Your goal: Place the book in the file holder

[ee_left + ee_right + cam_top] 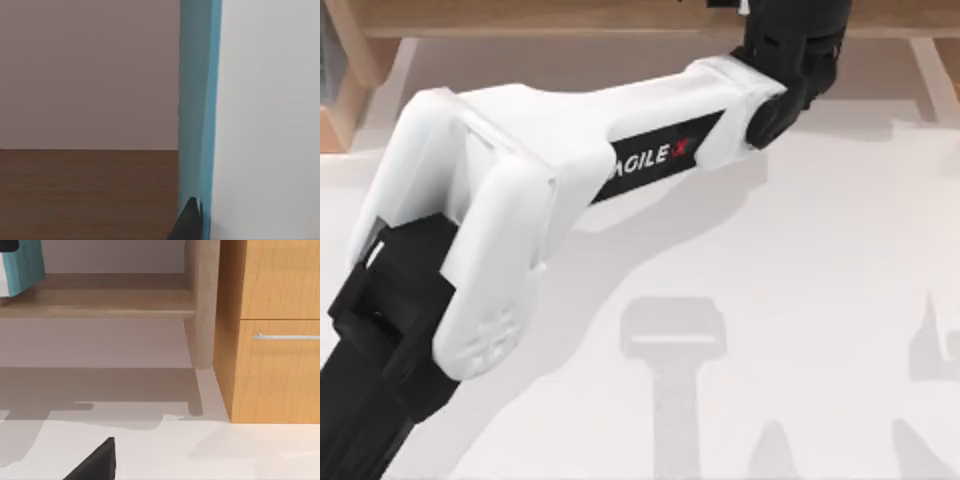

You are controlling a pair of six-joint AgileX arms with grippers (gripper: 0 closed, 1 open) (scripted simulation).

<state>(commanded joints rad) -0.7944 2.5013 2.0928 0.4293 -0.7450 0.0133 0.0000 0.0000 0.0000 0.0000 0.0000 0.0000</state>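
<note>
My left arm [570, 160] reaches across the table to the back right, its dark wrist [790, 60] at the long wooden shelf board [570, 18]. In the left wrist view the book [197, 115] stands on edge, teal-blue with a white face, and one dark fingertip [189, 222] presses its side. The right wrist view shows the book [20, 265] hanging just above the shelf, with my left gripper [7, 244] on top of it. The file holder [355, 60] is at the back left, far from the book. A dark part of my right gripper [95, 465] sits low over the table.
A wooden drawer cabinet [275, 340] with a metal handle [285, 336] stands at the right, beside the shelf's flat wooden side panel. The arms cast shadows on the white table [800, 300]. A brown wood surface [85, 195] lies beyond the book.
</note>
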